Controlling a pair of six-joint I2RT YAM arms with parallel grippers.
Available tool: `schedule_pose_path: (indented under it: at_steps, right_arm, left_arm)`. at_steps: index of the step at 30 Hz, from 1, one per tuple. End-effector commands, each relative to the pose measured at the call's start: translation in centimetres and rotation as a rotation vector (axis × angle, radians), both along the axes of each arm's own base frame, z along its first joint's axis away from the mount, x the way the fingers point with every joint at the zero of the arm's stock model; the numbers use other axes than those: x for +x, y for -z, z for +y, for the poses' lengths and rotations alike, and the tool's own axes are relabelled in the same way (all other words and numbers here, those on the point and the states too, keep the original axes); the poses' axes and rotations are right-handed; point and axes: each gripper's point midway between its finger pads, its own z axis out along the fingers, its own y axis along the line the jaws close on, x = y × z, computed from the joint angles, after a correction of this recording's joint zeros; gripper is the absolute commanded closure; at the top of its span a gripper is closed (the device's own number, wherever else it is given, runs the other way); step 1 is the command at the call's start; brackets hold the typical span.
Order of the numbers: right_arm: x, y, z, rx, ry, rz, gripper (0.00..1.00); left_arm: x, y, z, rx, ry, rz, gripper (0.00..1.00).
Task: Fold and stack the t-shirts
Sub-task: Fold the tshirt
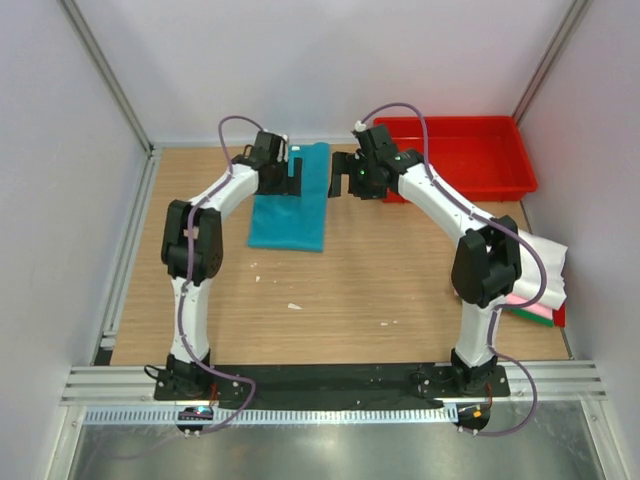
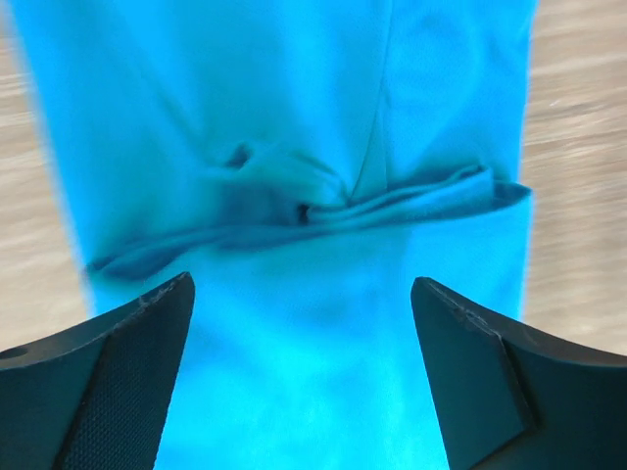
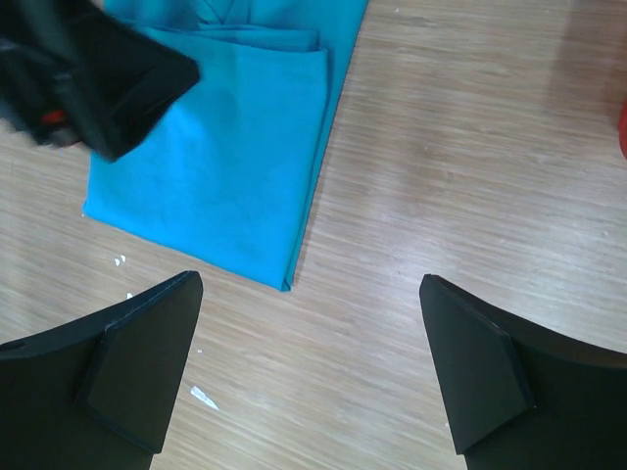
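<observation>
The teal t-shirt [image 1: 290, 210] lies folded into a long strip at the back of the table. It fills the left wrist view [image 2: 294, 117], with a wrinkled fold line across it. My left gripper [image 1: 292, 172] is open and empty just above its far part, jaws spread over the cloth [image 2: 302, 282]. My right gripper [image 1: 342, 178] is open and empty over bare wood [image 3: 312, 278], just right of the shirt's edge [image 3: 216, 147]. Folded white [image 1: 542, 262], pink [image 1: 522, 299] and green [image 1: 537, 313] t-shirts are stacked at the right edge.
A red plastic tray [image 1: 520, 155] stands at the back right, behind the right arm. The left gripper's body [image 3: 93, 73] shows at the right wrist view's top left. Small white scraps [image 1: 293, 306] lie on the wooden table [image 1: 380, 280]. Grey walls enclose three sides.
</observation>
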Motion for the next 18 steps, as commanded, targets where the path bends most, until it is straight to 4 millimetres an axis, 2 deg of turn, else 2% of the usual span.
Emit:
schedule_pose_path:
  at_steps: [1,3,5,6,7,8,10,12,13,14,18]
  right_arm:
    - [2.1,-3.2,1.4,0.059,0.008,-0.093,0.00]
    - [2.3,-3.2,1.8,0.076,0.000,-0.101,0.00]
    - [2.1,-2.3,2.5,0.105,-0.012,-0.067,0.00]
    - [2.1,-2.0,3.0,0.122,-0.020,-0.055,0.00]
    - [1.9,-1.7,3.5,0.138,-0.030,-0.040,0.00]
    - [1.7,-0.5,4.4,0.134,-0.046,-0.018,0.00]
    - [1.5,0.4,5.5,0.125,-0.067,-0.014,0.00]
    - [1.6,2.4,6.3,0.096,-0.061,0.013,0.00]
    - [1.6,3.0,6.6,0.095,-0.060,0.026,0.00]
    - [1.7,4.6,6.8,0.091,-0.033,0.060,0.01]
    - [1.9,7.4,6.9,0.088,0.015,0.112,0.00]
  left_arm:
    - [-0.1,-10.7,3.1,-0.090,-0.163,-0.161,0.05]
    - [-2.1,-11.7,4.7,-0.142,-0.243,-0.138,0.04]
    - [-3.5,-11.4,5.4,-0.173,-0.279,-0.115,0.04]
    - [-4.9,-9.5,6.0,-0.165,-0.294,-0.067,0.04]
    - [-5.6,-9.8,6.2,-0.176,-0.302,-0.070,0.05]
    - [-6.1,-9.2,6.3,-0.191,-0.326,-0.055,0.07]
    - [-7.9,-7.3,6.4,-0.217,-0.356,0.010,0.11]
    - [-8.3,-6.4,6.6,-0.249,-0.414,0.031,0.20]
    - [-9.2,-5.1,6.9,-0.244,-0.431,0.056,0.21]
    - [-9.0,-5.0,6.9,-0.257,-0.442,0.042,0.23]
    - [-9.9,-2.3,7.8,-0.246,-0.473,0.101,0.27]
